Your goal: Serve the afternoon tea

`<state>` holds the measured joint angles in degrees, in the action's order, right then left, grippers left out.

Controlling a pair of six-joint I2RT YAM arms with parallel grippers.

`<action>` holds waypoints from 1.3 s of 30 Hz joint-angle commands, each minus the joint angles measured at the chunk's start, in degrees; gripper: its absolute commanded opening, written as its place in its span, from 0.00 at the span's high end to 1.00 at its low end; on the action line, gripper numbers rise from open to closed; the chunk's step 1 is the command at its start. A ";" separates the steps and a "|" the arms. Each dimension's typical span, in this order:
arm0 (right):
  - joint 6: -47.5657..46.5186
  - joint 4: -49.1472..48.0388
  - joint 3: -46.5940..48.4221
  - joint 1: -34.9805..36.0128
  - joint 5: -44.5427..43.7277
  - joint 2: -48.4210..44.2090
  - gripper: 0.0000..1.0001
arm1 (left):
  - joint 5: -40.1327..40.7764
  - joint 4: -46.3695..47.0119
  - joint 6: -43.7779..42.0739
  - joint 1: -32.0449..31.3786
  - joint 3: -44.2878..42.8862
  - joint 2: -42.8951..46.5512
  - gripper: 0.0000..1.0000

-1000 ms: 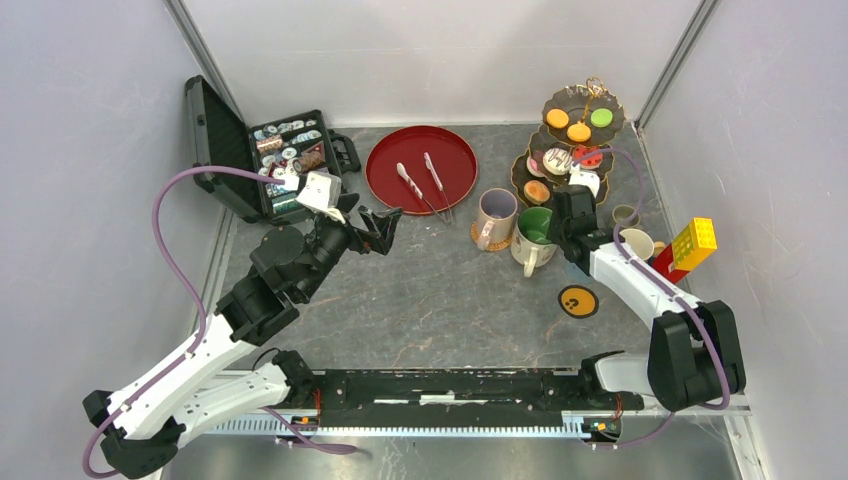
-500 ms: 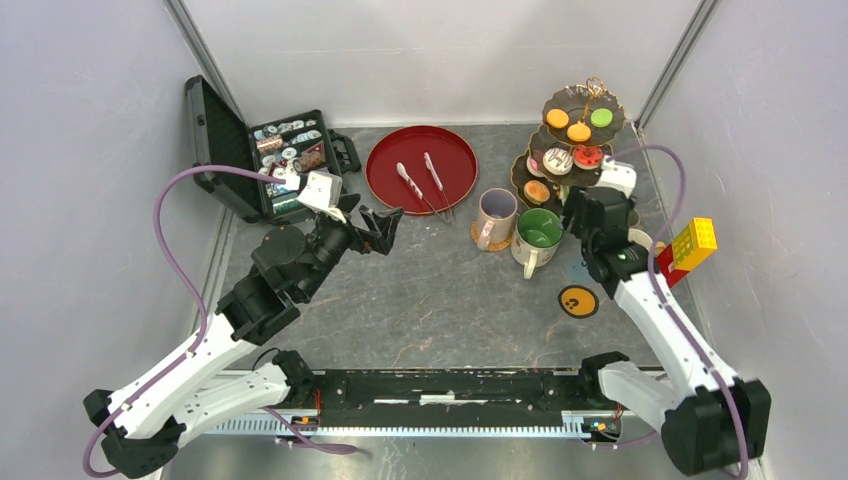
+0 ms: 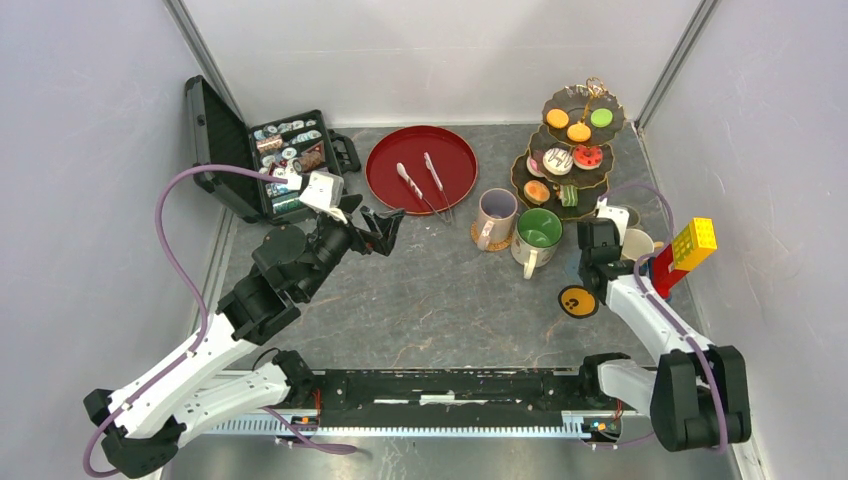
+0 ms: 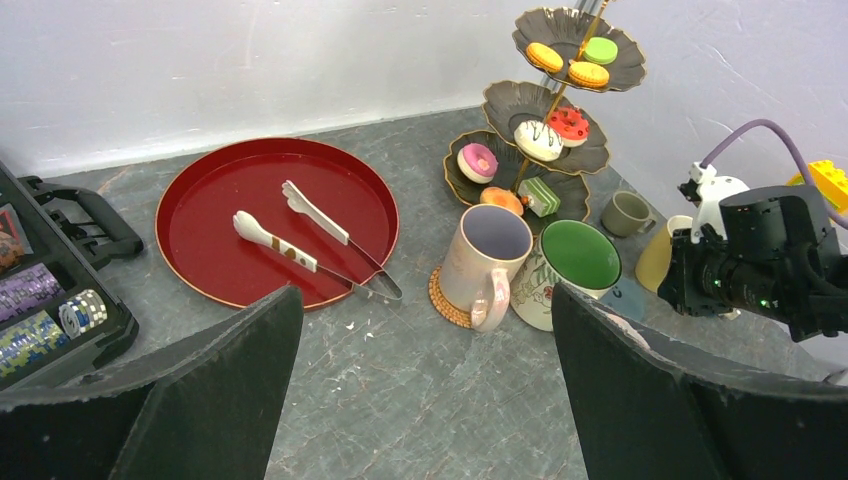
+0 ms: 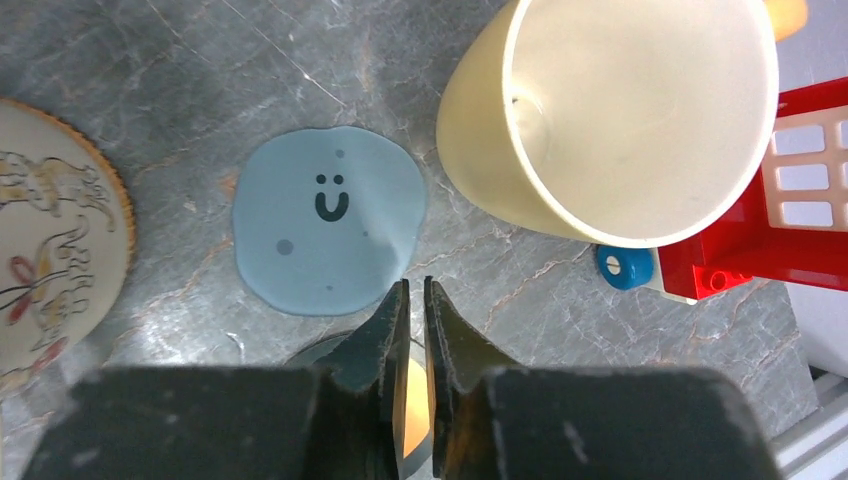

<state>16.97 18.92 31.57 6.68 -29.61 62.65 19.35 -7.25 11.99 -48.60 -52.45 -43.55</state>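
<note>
**Right half of the table, with the tea service.** The dark three-tier stand (image 4: 500,105) is placed at the far right, and its toy cakes (image 4: 570,122) are spread over all three tiers. The beige mug (image 4: 490,255) and the green-lined mug (image 4: 580,255) are set just near of it, with the small grey mug (image 4: 628,212) to their right.

The right gripper (image 5: 415,285) is held low over the table. Its jaws are drawn narrow, with a slim gap in which nothing is seen. Just beyond its tips lies an uncovered blue coaster (image 5: 325,220). The yellow mug (image 5: 620,110) stands just beside that coaster on the right. A red toy brick (image 5: 790,230) is close on the mug's right; contact cannot be told. The left gripper (image 4: 423,292) is held wide and empty, well apart at the left.

**Hazards, as judged.**
- The mug's wall cannot be taken unless the jaws are first widened.
- A sweep to the right could tip the mug or drive it into the brick.
- The flat coaster may be scraped along rather than lifted if the tips are pressed down.
</note>
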 commanded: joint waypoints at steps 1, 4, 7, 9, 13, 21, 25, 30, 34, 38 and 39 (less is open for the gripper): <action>0.66 -2.57 0.63 -0.17 -4.37 2.67 0.89 | -0.10 1.36 1.99 0.17 -1.69 -0.17 0.00; 1.45 -3.34 0.27 -0.16 -5.18 4.70 0.95 | 0.00 1.36 1.90 0.17 -1.69 -0.42 0.00; 2.21 -4.43 -0.47 -0.20 -5.94 6.47 0.97 | 0.09 1.36 1.81 0.17 -1.69 -0.57 0.00; 2.60 -5.40 -0.96 -0.28 -6.17 7.41 0.97 | 0.07 1.29 1.79 0.13 -1.70 -0.62 0.00; 3.07 -6.83 -1.64 -0.31 -6.85 9.21 0.98 | 0.16 1.27 1.81 0.15 -1.69 -0.79 0.00; 3.34 -9.05 -2.95 -0.61 -6.87 11.77 0.98 | 0.20 1.27 1.82 0.17 -1.69 -0.85 0.00; 2.34 -10.74 -3.25 -0.64 -5.91 12.68 0.98 | 0.08 1.29 1.90 0.17 -1.69 -1.00 0.00; 0.52 -14.68 -3.89 -0.61 -0.03 12.13 0.98 | -0.02 1.27 1.96 0.17 -1.69 -1.15 0.00; -0.58 -17.23 -4.49 -0.55 4.59 11.52 0.98 | -0.06 1.27 1.99 0.13 -1.69 -1.27 0.00; -0.51 -14.62 -3.29 -0.57 5.01 9.92 0.98 | -0.16 1.27 1.99 0.15 -1.61 -1.42 0.00; -0.47 -13.15 -2.73 -0.53 4.51 8.84 0.98 | -0.19 1.26 1.99 0.17 -1.65 -1.43 0.00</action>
<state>17.06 4.89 27.59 6.26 -26.39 74.91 19.35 -7.25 11.99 -48.60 -52.45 -44.86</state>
